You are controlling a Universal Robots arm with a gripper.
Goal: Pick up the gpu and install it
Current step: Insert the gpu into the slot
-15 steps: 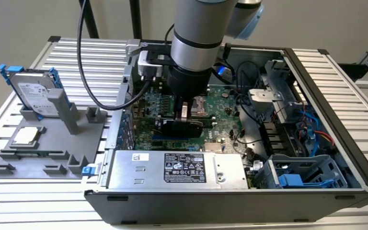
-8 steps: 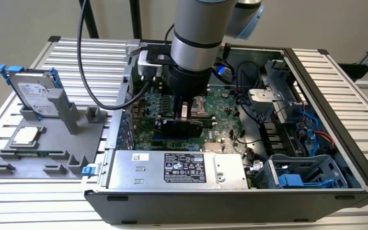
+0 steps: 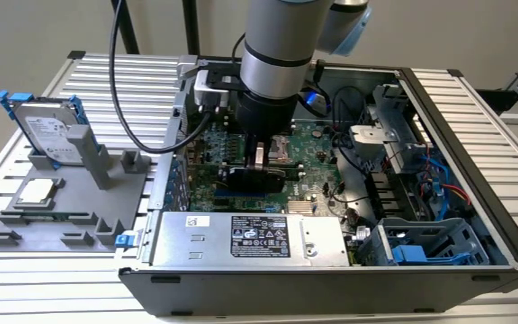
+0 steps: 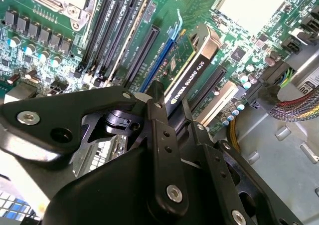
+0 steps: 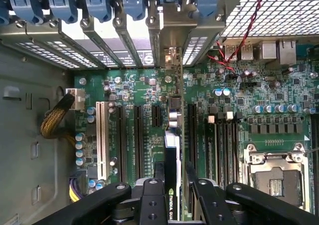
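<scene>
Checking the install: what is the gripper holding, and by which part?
The gripper holds the gpu edge-on, jaws clamped on its upper edge.

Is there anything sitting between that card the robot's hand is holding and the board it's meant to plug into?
Nothing visible does. The hand grips the gpu edge-on, right over the motherboard. In the first wrist view, the long slots beneath the card look bare, and the cable bundle lies off to the side, apart from it.
</scene>
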